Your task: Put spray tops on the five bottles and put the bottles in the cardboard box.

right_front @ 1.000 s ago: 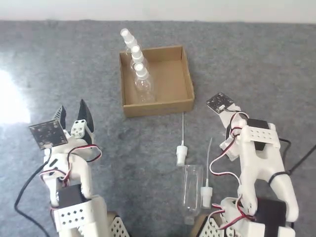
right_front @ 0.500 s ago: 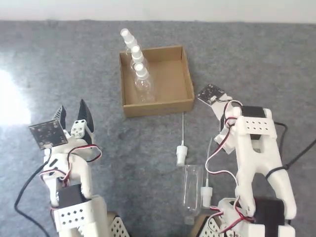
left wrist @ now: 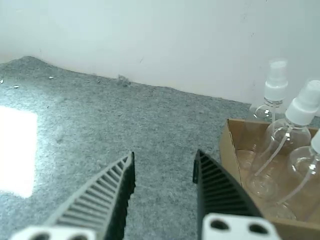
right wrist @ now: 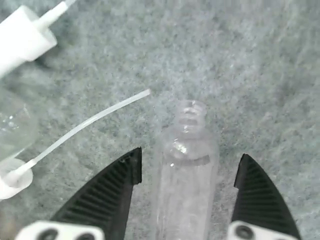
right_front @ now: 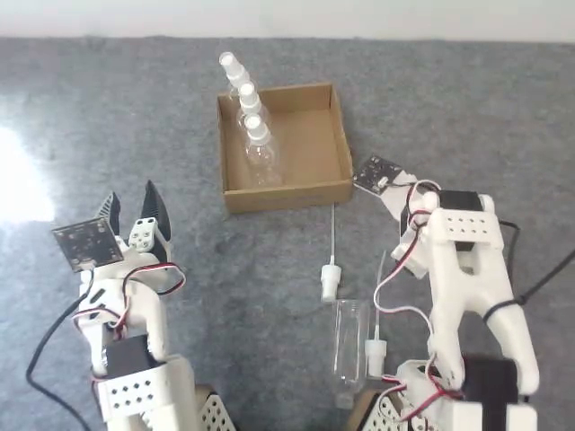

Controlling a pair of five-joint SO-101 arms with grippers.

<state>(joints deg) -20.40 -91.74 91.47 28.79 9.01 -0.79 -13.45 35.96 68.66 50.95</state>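
Hovering the right gripper (right wrist: 191,154), jaws wide apart, astride an uncapped bottle (right wrist: 184,195) lying flat, probably lining up a grab. Leaving spray tops (right_front: 331,280) and a second bare bottle (right_front: 350,346) beside. Holding the left gripper (right_front: 132,190) open, empty. Standing three capped bottles (right_front: 260,148) in the cardboard box (right_front: 314,193); grey felt table (right_front: 135,108), white wall (left wrist: 150,40) beyond.

Grey felt-like mat (right_front: 485,117) covers table, fibrous, flecked. Plain white wall (right_front: 287,16) behind far edge, meeting mat at lint-strewn seam. Bright light patch (right_front: 16,180) on mat, left side.
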